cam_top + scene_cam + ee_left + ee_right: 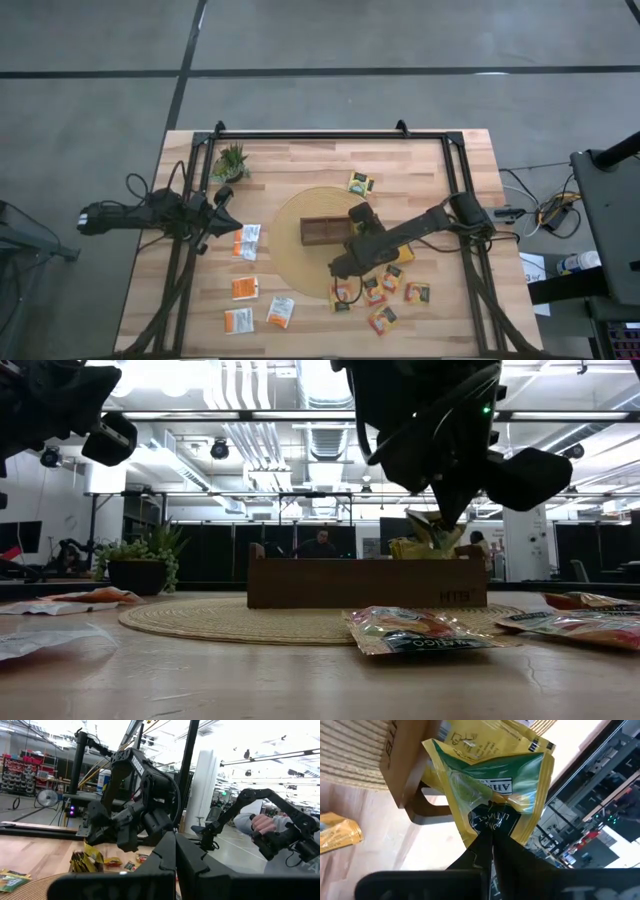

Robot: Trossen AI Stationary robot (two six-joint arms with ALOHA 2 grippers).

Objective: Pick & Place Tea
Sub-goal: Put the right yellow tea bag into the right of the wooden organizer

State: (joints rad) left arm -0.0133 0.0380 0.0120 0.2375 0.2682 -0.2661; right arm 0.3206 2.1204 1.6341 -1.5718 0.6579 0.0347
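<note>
The dark wooden tray (318,232) lies on a round woven mat (290,262) at mid-table. My right gripper (490,834) hangs over the tray's right part, slanting down, shut on a yellow-green tea sachet (490,780) that shows just above the tray in the low view (432,530). More yellow sachets stand in the tray (408,547). Loose tea lies on the table: orange-white sachets (247,241) on the left, several sachets (380,295) near the front right, and two (360,183) behind the mat. My left gripper (175,857) waits shut at the table's left side. My right gripper pinches the sachet's dark-printed edge (491,819) between its two fingertips. The fingers slant down from the table's right side. The sachet sticks out past the fingertips, crumpled, over the tray's right end (427,802). Whether its far end touches the sachets in the tray, I cannot tell.
A small potted plant (231,160) stands at the far left of the table. A black frame (330,135) runs along the far edge and both sides. Beyond the table, a person's hand (261,822) rests on another arm.
</note>
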